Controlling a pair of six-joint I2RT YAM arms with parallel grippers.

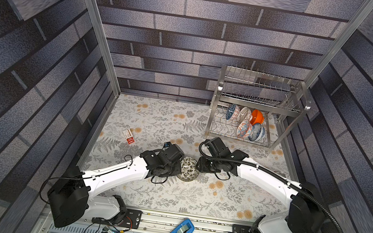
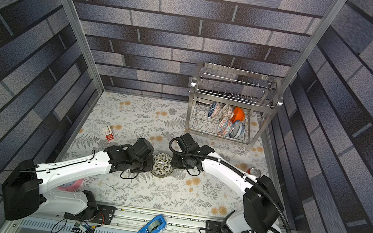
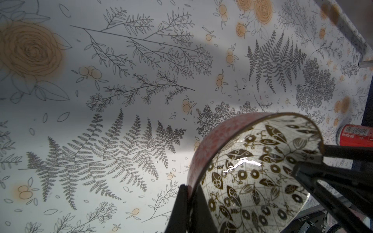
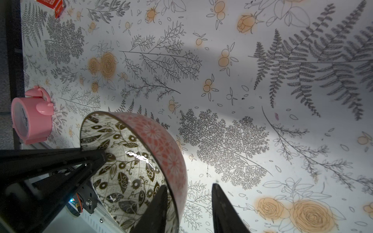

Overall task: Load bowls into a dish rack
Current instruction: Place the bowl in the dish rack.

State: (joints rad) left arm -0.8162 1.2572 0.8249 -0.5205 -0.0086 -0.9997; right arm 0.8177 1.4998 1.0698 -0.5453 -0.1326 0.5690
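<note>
**Floral bowl** [image 1: 188, 171] — black-and-white inside, pink pattern outside. It sits in front of the rack [image 1: 214, 106], well apart from it, between the two grippers.

**Left gripper** [image 3: 189, 186]: pinched tight on the bowl's rim.

**Right gripper** [image 4: 189, 185]: jaws partly apart, astride the opposite rim — one finger inside, the outer one clear of the wall.

**Five other bowls** [image 1: 243, 129]: on edge in the rack's lower tier.

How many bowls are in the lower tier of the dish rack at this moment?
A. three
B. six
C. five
C. Five bowls lean in the lower tier of the dish rack; the black-and-white floral bowl is outside the rack.
</note>
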